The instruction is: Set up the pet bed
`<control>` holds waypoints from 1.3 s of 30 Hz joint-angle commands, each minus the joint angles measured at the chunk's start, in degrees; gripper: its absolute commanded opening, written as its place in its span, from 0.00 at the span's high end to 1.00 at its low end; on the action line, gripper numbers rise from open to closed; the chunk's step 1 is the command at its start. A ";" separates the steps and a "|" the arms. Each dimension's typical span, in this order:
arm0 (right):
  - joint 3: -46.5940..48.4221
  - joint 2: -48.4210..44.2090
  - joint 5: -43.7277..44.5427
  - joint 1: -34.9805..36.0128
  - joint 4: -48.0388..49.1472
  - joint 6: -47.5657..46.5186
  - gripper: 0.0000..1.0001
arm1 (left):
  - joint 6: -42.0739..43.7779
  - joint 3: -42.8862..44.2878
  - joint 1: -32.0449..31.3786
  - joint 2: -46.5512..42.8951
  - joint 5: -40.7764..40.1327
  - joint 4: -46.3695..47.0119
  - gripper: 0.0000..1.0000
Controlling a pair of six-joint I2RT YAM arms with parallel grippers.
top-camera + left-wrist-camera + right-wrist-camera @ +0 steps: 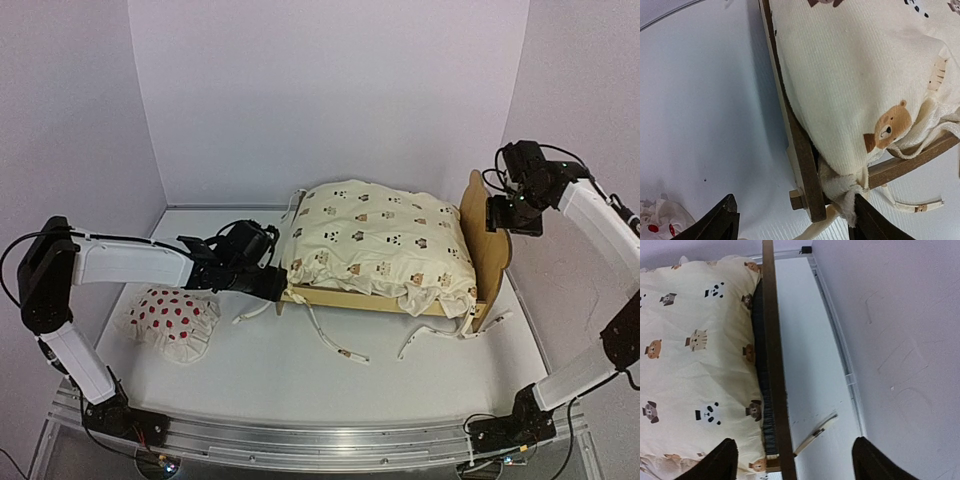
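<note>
the pet bed (345, 298) stands on the white table (300, 390) a little right of centre in the top view, its foot end to the left and its scalloped headboard (487, 240) at the right, close to the right-hand wall (570, 90). a cream quilt (375, 240) printed with small animals is heaped over it, covering nearly the whole frame and sagging over the near right corner. thin cream ties (335, 342) trail from the quilt across the table just in front of the bed. the left gripper (272, 283) sits at the bed's foot end, low by the near left corner. in the left wrist view its fingers (722, 220) stand apart at the bottom of the frame, with the wooden corner and a knotted tie (842, 187) between them, and bare table shows between the left finger and the wood. the right gripper (497, 228) hangs just above the top of the headboard. from its wrist camera the fingers (720, 460) are spread wide, the headboard's thin edge runs up the middle of the frame between them, and neither finger touches it. left of that edge lies the quilt, with a strip of dark grey base (761, 370) squeezed in between; right of it is bare table with one loose tie. a small white pillow (172, 318) with red dots lies at the lower left of the top view, well apart from the bed, under the left arm.
</note>
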 commanded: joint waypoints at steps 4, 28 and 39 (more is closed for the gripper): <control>-2.66 0.26 -14.09 0.29 -1.12 1.54 0.55 | 1.64 1.42 0.02 2.11 -0.54 3.02 0.30; -3.70 3.98 -21.96 14.22 7.63 0.87 1.00 | -0.44 -14.20 0.02 -12.48 1.41 2.58 0.43; -0.02 9.00 -17.87 18.28 8.75 2.29 1.00 | -4.49 -20.70 0.02 -24.75 -0.04 -4.79 0.37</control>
